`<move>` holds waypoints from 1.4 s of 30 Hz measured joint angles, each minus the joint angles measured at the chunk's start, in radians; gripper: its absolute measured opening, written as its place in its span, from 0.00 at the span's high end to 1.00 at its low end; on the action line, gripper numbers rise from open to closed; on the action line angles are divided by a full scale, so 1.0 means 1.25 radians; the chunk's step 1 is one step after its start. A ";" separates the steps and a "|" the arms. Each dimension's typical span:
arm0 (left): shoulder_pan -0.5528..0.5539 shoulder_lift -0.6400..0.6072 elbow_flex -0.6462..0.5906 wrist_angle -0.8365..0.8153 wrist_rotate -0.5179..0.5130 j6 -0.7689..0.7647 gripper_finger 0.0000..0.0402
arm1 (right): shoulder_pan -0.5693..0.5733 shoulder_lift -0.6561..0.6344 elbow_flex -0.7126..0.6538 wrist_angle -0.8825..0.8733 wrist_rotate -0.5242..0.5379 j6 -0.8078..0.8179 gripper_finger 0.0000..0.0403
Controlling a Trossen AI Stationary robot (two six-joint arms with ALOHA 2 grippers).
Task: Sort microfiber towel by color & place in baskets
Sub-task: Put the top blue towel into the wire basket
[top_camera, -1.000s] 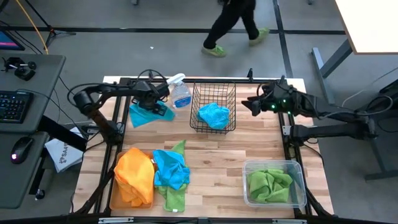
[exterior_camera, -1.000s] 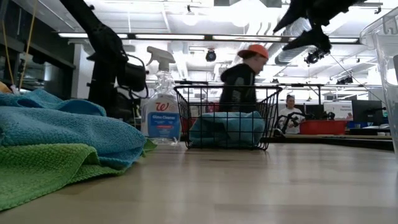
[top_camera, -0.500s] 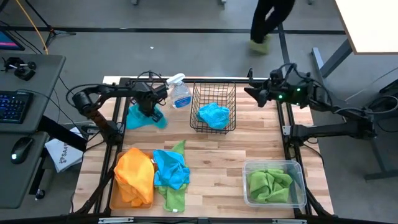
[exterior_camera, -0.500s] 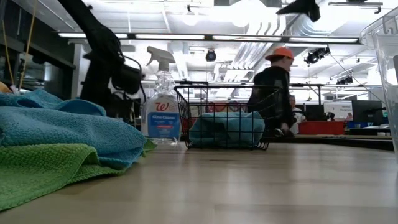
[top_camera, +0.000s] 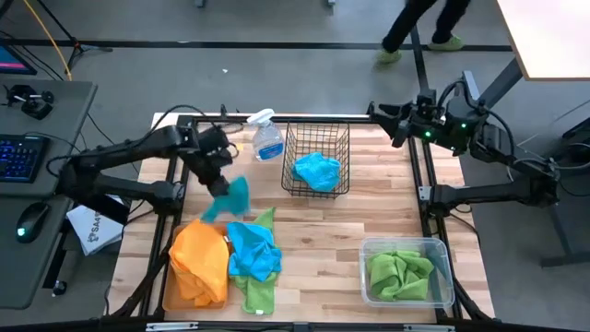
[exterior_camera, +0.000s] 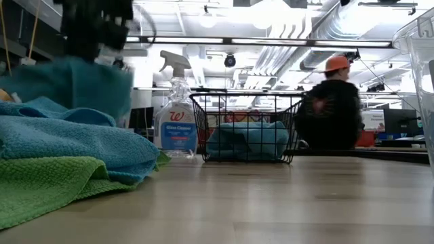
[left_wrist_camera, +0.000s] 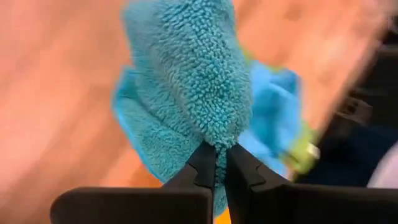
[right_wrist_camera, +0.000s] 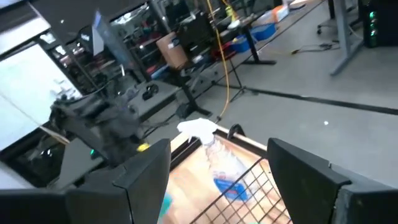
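Note:
My left gripper hangs over the table's left half, shut on a teal-blue microfiber towel, which also shows in the low view. My right gripper stands open and high at the far right corner, holding nothing. The black wire basket holds a blue towel. The clear tub holds green towels. An orange towel lies on the flat tray. A blue towel rests on a green one beside it. My left gripper pinches a bunched fold of the teal-blue towel between its two fingertips. The fingers come slanting down from above. The towel hangs below them in a loose, slack bunch, lifted off the table.
A clear spray bottle stands at the far edge, left of the wire basket. Bare wood lies in the table's middle. A person moves in the room behind the table.
My left gripper has shut on the teal-blue towel at the table's far left, then risen and swung toward the near edge, lifting the towel off the wood. My right gripper has climbed and drawn back toward the far right corner, staying open.

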 joint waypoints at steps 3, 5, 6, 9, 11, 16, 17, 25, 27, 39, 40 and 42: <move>-0.124 0.004 0.069 0.064 -0.005 -0.062 1.00 | 0.000 0.001 0.000 0.010 0.020 0.000 0.35; -0.183 0.029 0.128 0.166 -0.042 -0.084 1.00 | 0.000 0.007 0.000 0.019 0.034 -0.005 0.35; -0.204 0.049 0.158 0.221 -0.074 -0.085 1.00 | 0.000 0.011 0.000 0.023 0.041 -0.009 0.35; -0.230 0.120 0.259 0.383 -0.177 -0.032 1.00 | 0.000 0.025 0.000 0.034 0.060 -0.013 0.35; -0.229 0.169 0.322 0.476 -0.233 0.050 1.00 | 0.000 0.035 0.000 0.040 0.065 -0.013 0.35; -0.189 0.261 0.389 0.717 -0.306 0.230 1.00 | 0.000 0.050 -0.001 0.053 0.065 -0.029 0.35; -0.175 0.273 0.389 0.734 -0.306 0.233 1.00 | 0.000 0.051 -0.001 0.060 0.065 -0.036 0.35; -0.113 0.346 0.230 0.982 -0.239 0.167 1.00 | 0.000 0.034 -0.001 0.091 0.067 -0.077 0.35; -0.113 0.368 0.172 1.075 -0.235 0.133 1.00 | 0.000 0.035 -0.001 0.091 0.067 -0.077 0.35; -0.130 0.508 0.145 1.038 -0.348 0.076 0.97 | 0.000 0.036 -0.001 0.090 0.067 -0.083 0.35; -0.129 0.509 0.159 1.028 -0.344 0.076 0.95 | 0.000 0.036 -0.001 0.090 0.067 -0.083 0.35; -0.125 0.511 0.198 0.997 -0.328 0.089 0.90 | 0.000 0.036 -0.001 0.091 0.066 -0.083 0.35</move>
